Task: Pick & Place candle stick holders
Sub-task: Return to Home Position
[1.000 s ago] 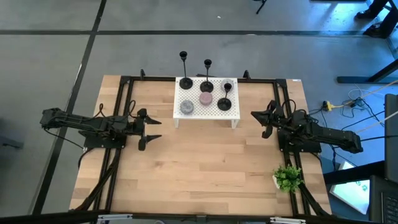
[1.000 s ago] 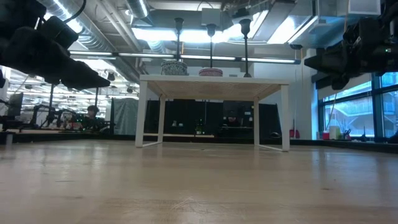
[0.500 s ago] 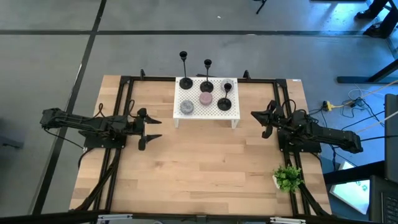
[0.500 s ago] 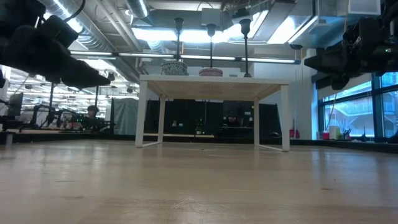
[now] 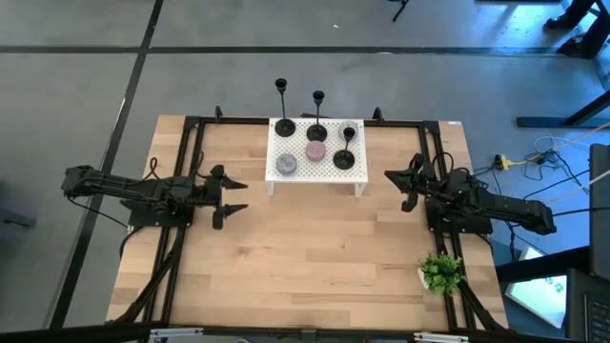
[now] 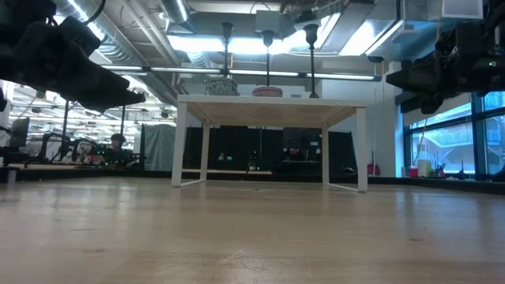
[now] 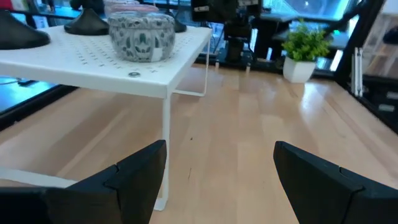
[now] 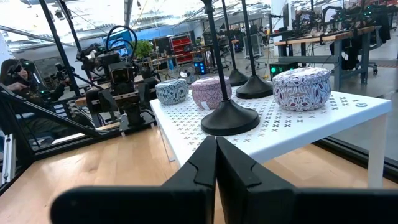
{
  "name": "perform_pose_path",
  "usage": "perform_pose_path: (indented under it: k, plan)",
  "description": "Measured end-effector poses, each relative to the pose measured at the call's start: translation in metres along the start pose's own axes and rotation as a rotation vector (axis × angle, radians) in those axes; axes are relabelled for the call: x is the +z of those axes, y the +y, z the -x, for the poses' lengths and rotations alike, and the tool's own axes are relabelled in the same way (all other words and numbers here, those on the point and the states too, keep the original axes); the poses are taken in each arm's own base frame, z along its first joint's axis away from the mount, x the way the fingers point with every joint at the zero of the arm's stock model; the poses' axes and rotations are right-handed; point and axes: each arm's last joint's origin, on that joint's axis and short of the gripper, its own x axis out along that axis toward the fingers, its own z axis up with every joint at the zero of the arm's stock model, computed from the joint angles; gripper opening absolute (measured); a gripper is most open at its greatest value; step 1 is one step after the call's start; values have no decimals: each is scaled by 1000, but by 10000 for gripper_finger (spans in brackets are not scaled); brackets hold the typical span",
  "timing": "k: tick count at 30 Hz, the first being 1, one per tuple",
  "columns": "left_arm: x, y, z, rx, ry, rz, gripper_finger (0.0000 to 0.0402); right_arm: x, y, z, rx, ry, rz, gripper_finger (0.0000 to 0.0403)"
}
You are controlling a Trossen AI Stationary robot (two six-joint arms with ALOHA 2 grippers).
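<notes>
Pale planked wooden tabletop (image 5: 315,248), smooth and matte, edged by black rails. At its far middle, a white perforated metal shelf (image 5: 307,174) on four thin legs. On the shelf, three slim black metal candle stick holders (image 5: 285,127), each a thin stem on a round flared base with a small cup top, all upright: two along the far edge, the third (image 5: 344,158) nearer the front right corner. Between and beside them, three short round candles in patterned tins: grey (image 5: 286,164) at the front left, pink (image 5: 315,151) in the middle, white-and-purple (image 8: 301,88) at the far right. One small leafy green plant (image 5: 440,272) in a white pot near the tabletop's front right edge. Left gripper (image 5: 236,196) hovering left of the shelf, well apart from it, fingers spread wide and empty. Right gripper (image 5: 396,189) hovering right of the shelf, fingers pressed together on nothing. Compared with half a second ago, left gripper a touch higher in the low view; right gripper, shelf and everything on it unmoved.
</notes>
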Motion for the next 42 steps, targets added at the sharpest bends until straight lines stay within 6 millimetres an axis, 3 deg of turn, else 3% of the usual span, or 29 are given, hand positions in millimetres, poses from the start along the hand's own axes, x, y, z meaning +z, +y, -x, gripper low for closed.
perform_pose_path:
  k: [11,21,32,37,42]
  plan:
    - [-2,-1,0,-40,24,2,294,0,0,0,0,0,0,10]
    - [-2,3,0,107,8,-37,294,0,0,0,0,0,0,10]
    - [-3,2,0,48,24,-64,286,0,0,0,0,0,0,10]
    - [-4,1,-1,27,40,-62,225,0,0,0,0,0,0,10]
    - [-6,1,-2,24,63,-68,107,0,0,0,0,0,0,10]
